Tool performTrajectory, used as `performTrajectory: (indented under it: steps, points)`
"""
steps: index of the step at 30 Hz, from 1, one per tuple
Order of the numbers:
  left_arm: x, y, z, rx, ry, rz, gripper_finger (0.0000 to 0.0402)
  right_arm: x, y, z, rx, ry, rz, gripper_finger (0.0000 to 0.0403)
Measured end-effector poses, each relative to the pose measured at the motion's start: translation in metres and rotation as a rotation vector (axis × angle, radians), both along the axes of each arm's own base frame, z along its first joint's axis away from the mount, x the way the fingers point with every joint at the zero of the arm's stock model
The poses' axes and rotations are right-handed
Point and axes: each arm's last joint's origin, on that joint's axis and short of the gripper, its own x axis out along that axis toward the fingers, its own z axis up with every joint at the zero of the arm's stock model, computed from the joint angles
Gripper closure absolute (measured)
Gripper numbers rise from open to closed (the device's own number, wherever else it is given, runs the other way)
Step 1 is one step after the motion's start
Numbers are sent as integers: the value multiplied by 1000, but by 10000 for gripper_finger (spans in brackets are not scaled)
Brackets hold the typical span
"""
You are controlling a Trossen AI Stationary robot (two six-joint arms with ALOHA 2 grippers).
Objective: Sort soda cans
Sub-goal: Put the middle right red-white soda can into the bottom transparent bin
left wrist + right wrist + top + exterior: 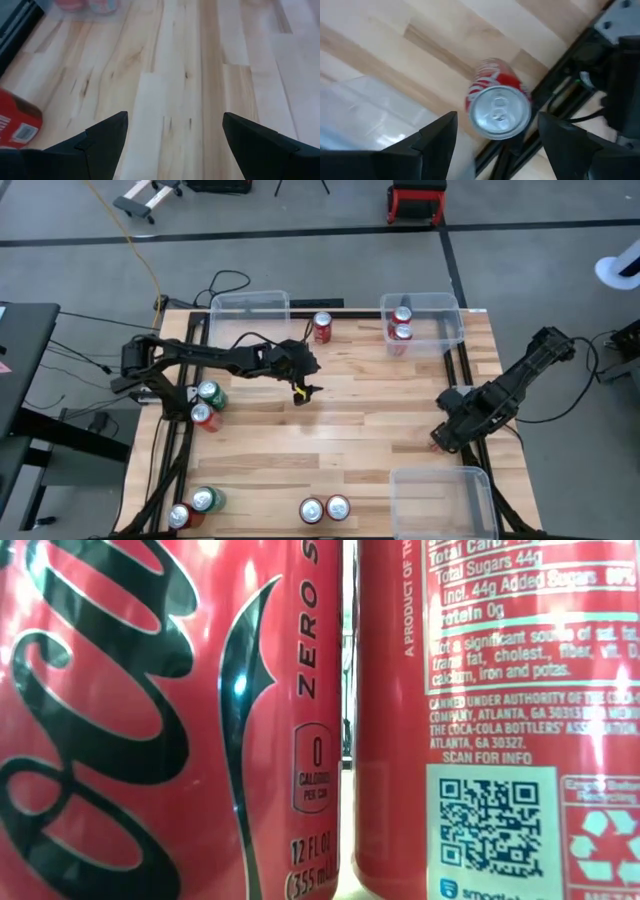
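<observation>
1. Right gripper (495, 135) down at the right edge of the pale wooden slatted table (330, 420), jaws spread wide and holding nothing.
2. Straight ahead of it in the right wrist view, one small red soda can with a silver top (497, 107), standing upright, long axis pointing up toward the camera, centred between the two dark fingers (432, 137) but not touched by them.
3. Just beside that can, the empty clear plastic rectangular bin at the near right corner (440, 495); a second clear bin at the far right (430, 315) with two red cans (402, 323) inside.
4. Left gripper (303, 388) over bare boards mid-table, spread apart and empty; nearest to it a lone red can (322, 327) toward the far edge.
5. Elsewhere: a green-and-red pair (206, 404) at the left edge, another pair at the near left corner (194, 507), two red cans (324, 509) at the near edge.
6. Judged next: a straight descent over the upright can, then closing. Right arm far nearer than left.
</observation>
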Motion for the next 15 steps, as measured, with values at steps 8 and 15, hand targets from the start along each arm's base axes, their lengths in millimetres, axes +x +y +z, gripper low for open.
performTrajectory:
  steps: [8,15]
  points:
    - [-1,-7,-3,-8,43,-19,79,-1,-1,-12,-22,39,29,53]
    - [-2,-9,-4,5,54,-35,79,-1,2,-30,43,96,25,17]
